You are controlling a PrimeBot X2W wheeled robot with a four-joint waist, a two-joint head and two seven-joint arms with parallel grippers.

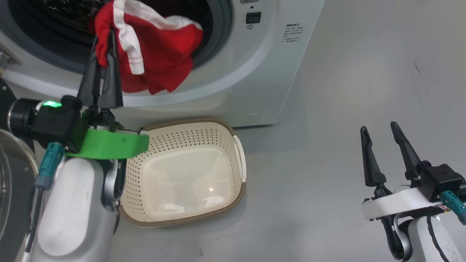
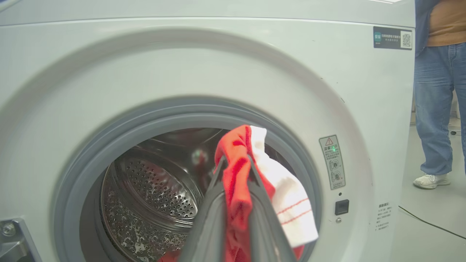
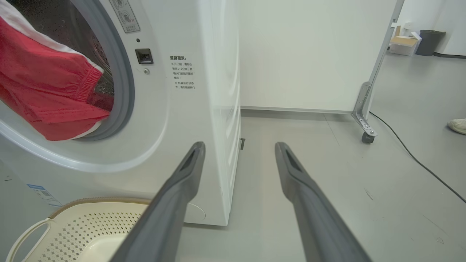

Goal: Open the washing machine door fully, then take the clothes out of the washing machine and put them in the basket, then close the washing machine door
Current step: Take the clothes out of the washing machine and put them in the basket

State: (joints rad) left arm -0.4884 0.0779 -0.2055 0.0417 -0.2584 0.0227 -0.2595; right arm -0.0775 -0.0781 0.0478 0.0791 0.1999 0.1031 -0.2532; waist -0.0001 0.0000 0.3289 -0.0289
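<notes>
Hidden: the fingertips of your left tool [image 2: 236, 160] are buried in a fold of the clothes [image 1: 164, 54]. You cannot tell how much fabric lies deeper in the drum [image 2: 153, 189]. The washing machine door [image 1: 14, 174] is cut off at the left edge of the head view, so you see just a slice of glass and dark rim. Your left forearm covers the far left corner of the basket [image 1: 204, 145].
Left tool: pinched almost closed on the red fold, with the white trim lying just beside the fingers.
Right tool [image 1: 378, 127]: fingers spread wide, gripping nothing, low over the floor [image 1: 346, 72], well to the right of the washing machine [image 1: 255, 83].
Clothes: half out of the round mouth, draped over its grey ring, above the basket and apart from it.
Around: the basket sits on the floor just before the machine. A person's legs [image 2: 433, 109] stand past its right side, and a cable [image 3: 418, 160] and a wheeled partition [image 3: 309, 54] are beyond.
Axis: the garment runs lengthwise from the pinch, rightward across the drum mouth.
</notes>
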